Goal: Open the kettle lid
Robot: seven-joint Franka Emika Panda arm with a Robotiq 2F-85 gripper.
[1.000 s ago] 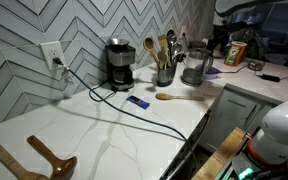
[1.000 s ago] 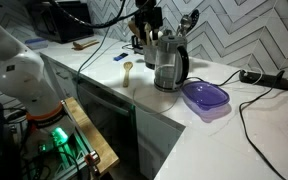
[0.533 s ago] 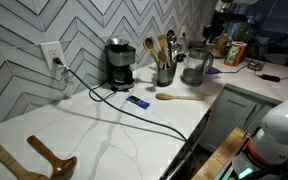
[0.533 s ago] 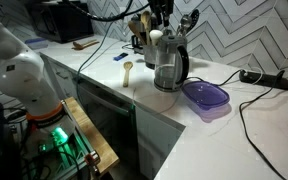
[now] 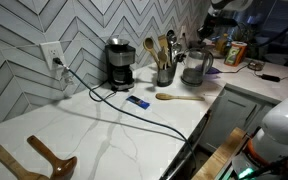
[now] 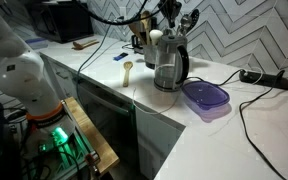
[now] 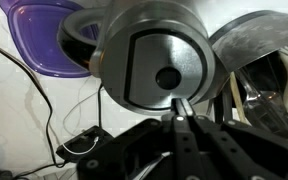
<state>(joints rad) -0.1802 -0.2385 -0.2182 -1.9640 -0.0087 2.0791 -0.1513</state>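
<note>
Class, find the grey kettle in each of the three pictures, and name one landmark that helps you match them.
Exterior view: kettle right of centre, upper part.
Exterior view: kettle in the upper centre.
Wrist view: seen from above, upper middle.
Landmark: purple container beside it.

The kettle (image 5: 194, 68) is standing upright near the corner of the counter (image 5: 104, 130). It is a grey, glassy cylinder on a dark base, and in an exterior view its dark handle (image 6: 185, 66) curves off the right side. In the wrist view I look straight down on the lid (image 7: 154, 65) — a round, grey metallic cap as wide as the body, with a D-shaped panel and a small dark round button at its middle. It lies flat on the kettle — closed, as far as I can tell.
</note>
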